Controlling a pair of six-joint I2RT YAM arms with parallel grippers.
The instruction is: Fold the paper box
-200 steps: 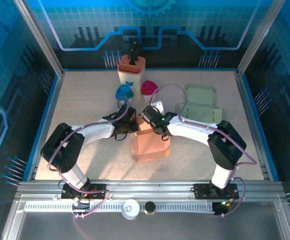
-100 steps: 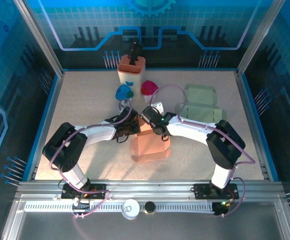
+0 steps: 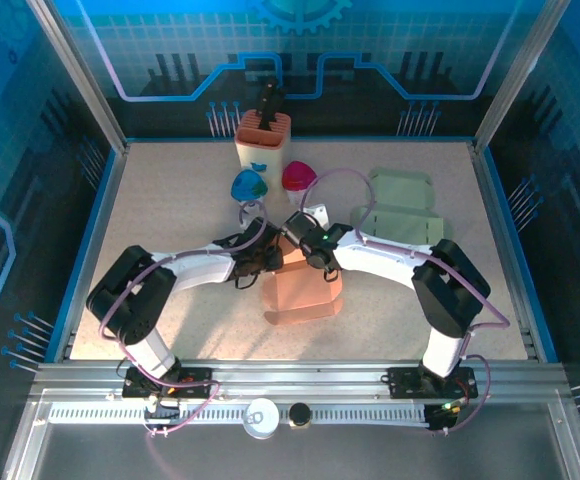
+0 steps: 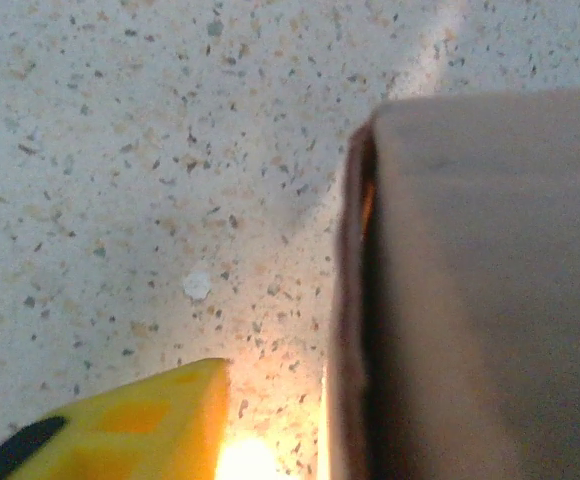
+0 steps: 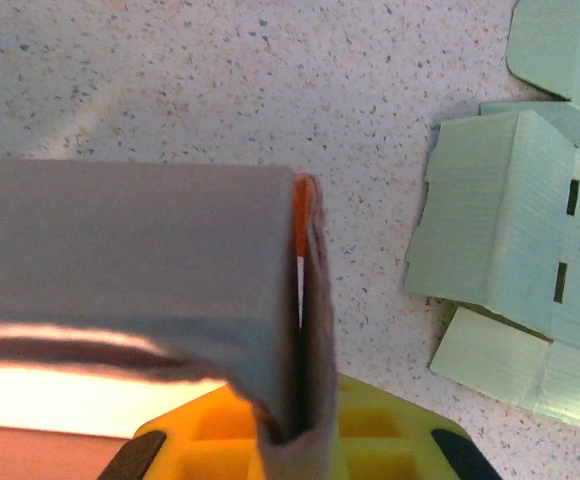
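Orange paper box [image 3: 305, 290] sits mid-surface [image 3: 170, 210], partly formed, with both claws at its far end. Right claw [image 5: 292, 440] is at the box's far edge, clamped on a box wall: the cardboard panel runs down between its yellow fingers. Left claw [image 3: 266, 264] is at the box's far-left corner. Its wrist view has one yellow finger [image 4: 120, 430] just beside the box's side wall, a strip of bare surface between them, not touching. The left claw is apart. Flat green carton [image 3: 405, 218] lies right of and beyond the box, apart from it. Blue piece [image 3: 248, 185], pink piece [image 3: 297, 176] and cream-orange holder [image 3: 263, 140] stand further beyond the box.
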